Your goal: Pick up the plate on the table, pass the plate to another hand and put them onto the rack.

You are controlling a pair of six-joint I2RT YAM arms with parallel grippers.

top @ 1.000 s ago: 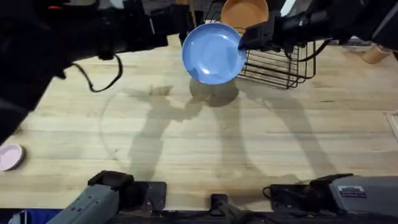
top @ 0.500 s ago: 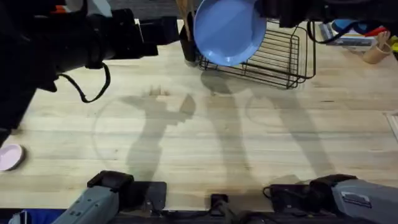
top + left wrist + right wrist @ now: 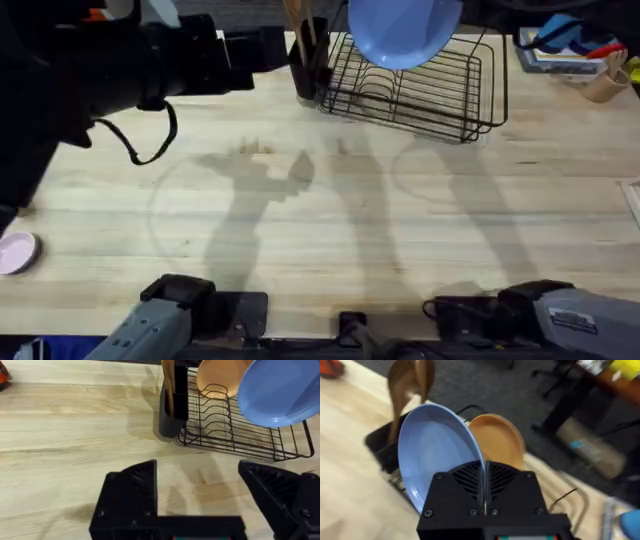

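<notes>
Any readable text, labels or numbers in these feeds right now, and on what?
No text can be read.
Label patch on the right arm's base: too blurred to read.
The plate, the rack and the table: no markings visible.

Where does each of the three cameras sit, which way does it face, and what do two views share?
Overhead: above the arm bases, looking down and forward at the table and rack.
Left wrist: behind the open left gripper, facing the rack.
Right wrist: behind the right gripper, shut on the plate.
Shared: all three show the plate and rack.
</notes>
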